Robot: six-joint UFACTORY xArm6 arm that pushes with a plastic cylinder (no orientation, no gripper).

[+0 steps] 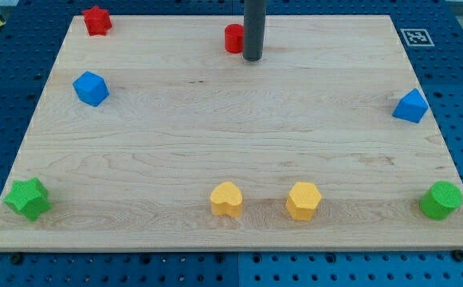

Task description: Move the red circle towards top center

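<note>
The red circle [233, 38] sits near the top centre of the wooden board [231, 112], partly hidden by my rod. My tip [253, 58] rests on the board just right of and slightly below the red circle, touching or almost touching it. A red star [97, 21] lies at the top left corner.
A blue cube [91, 88] is at the left, a blue triangular block [410, 106] at the right. A green star [28, 198] is at the bottom left, a green round block [441, 200] at the bottom right. A yellow heart [226, 199] and a yellow hexagon [303, 200] sit at the bottom centre.
</note>
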